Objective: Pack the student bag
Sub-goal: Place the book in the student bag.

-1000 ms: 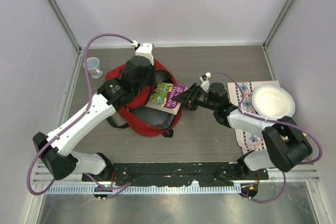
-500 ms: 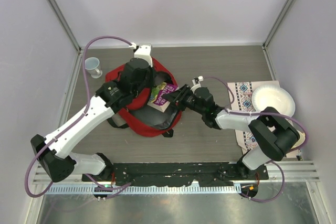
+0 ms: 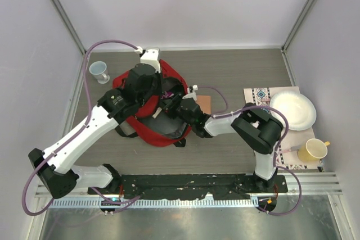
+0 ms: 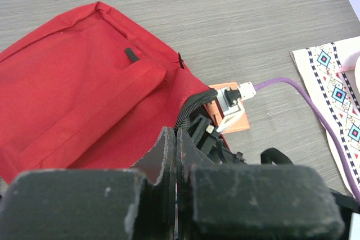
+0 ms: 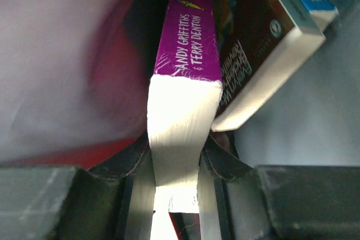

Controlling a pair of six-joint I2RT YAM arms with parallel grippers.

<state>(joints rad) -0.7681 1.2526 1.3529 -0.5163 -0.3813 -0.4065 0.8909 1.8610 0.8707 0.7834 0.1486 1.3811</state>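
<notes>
Tightly, right claw (image 5: 174, 155) pinches purple book (image 5: 185, 60) edge-on inside student bag (image 3: 147, 130).

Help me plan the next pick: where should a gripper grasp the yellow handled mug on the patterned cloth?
Probably the rim wall of the yellow handled mug, from above, one finger inside: it stands upright with its mouth open, and its small handle points to the far right.

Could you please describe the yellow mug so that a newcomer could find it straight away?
Look at the patterned cloth on the table's right side. On its near end, apart from the white plate, stands the mug, the only yellow thing, with a handle.
</notes>
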